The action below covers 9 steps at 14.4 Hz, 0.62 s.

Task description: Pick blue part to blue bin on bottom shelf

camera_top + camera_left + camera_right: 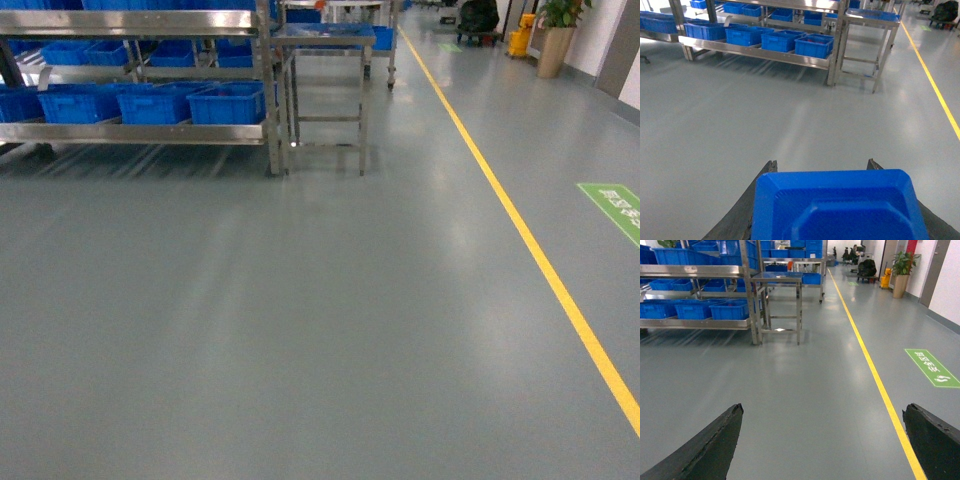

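1. Left gripper (pixel 821 167): both black fingers (pixel 747 200) are pressed against the sides of the blue part (pixel 839 205), a moulded tray-like piece filling the 6 o'clock area of the left wrist view. The part is held above bare grey floor (pixel 300 330).
2. Right gripper (pixel 822 412): jaws spread wide, nothing between them, only floor below.
3. Bottom shelf (pixel 135 133): steel level at 11 o'clock in the head view, well apart from both grippers.
4. Blue bins (pixel 227 104) stand in a row on that shelf, rightmost beside the rack post.
5. A steel table (pixel 325 40) stands just right of the rack.
6. A yellow line (pixel 520 225) runs along the floor from 12 to 4 o'clock.
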Motion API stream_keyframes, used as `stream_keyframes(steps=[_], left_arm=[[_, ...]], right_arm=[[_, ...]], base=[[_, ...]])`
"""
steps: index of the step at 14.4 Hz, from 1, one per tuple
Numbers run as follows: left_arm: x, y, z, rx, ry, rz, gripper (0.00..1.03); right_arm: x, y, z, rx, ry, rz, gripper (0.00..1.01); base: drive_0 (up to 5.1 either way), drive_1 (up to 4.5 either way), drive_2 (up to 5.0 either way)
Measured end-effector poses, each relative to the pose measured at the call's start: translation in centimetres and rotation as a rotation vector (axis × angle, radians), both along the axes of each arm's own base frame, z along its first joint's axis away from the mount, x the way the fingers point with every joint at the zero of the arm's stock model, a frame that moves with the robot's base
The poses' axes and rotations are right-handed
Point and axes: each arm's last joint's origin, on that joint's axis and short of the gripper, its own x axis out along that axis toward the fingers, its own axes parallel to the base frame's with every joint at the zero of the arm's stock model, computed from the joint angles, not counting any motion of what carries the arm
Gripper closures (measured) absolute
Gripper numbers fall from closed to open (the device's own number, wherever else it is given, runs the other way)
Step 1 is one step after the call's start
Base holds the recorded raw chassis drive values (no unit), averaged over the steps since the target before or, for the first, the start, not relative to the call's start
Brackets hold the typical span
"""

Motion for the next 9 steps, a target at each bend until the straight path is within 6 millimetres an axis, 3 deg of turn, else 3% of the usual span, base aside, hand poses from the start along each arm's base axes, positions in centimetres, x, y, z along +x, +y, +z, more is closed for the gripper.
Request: stream_keyframes(steps=[9], left_arm=[[0.00,-0.01,-0.09,0.002,0.003,0.000,0.60]], right_arm=[[0.00,0.00,0.03,0.000,-0.003,0.001,0.03]], base=[[0.0,4.17,-4.2]])
